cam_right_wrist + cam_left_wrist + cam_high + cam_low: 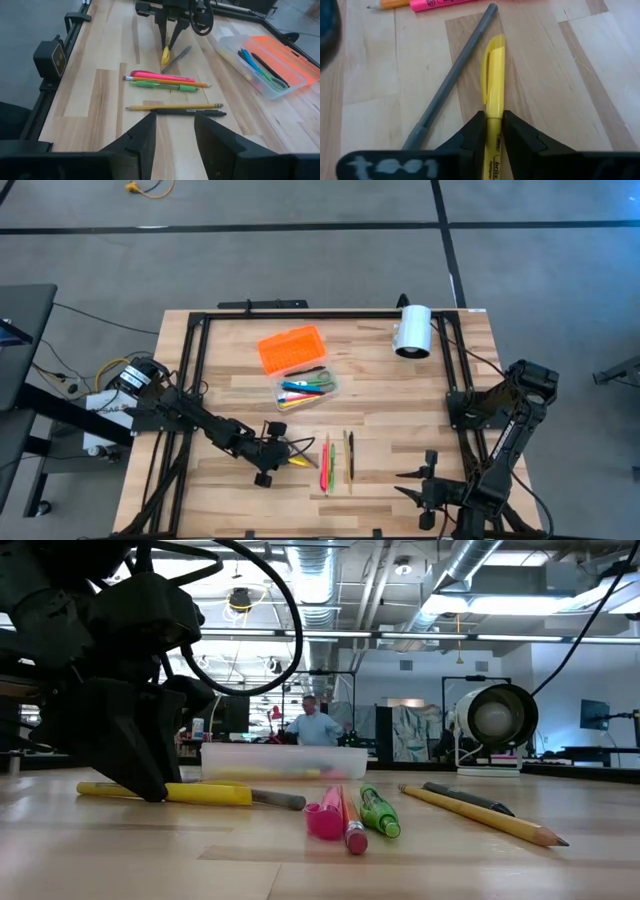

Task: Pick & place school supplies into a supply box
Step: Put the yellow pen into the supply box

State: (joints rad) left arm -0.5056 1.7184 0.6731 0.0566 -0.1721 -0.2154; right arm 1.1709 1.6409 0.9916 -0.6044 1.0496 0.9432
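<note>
My left gripper (272,456) (493,121) is low over the table's near middle, shut on a yellow highlighter (493,65) (190,793). A grey pen (455,80) lies slantwise beside it. To the right lie a pink highlighter (324,465), an orange pencil, a green pen (160,86), a wooden pencil (175,106) and a black pen (351,455). The supply box (305,388) stands farther back; its clear base holds pens and green-handled scissors, and its orange lid (292,350) lies open. My right gripper (175,132) (425,480) hovers open at the near right. My left gripper pinches the yellow highlighter between its two fingers (470,132) on the printed barrel (493,131), behind the cap. The fingers come slanting down from the table's left, one on each side of the barrel. The highlighter lies level on the table (210,794), its capped end pointing right.
A white cylinder (412,330) lies at the far right of the table. A black frame (195,350) runs along the table's left, far and right sides. Bare wood (400,410) shows between the pens and the right arm. A person (313,725) stands in the room behind.
</note>
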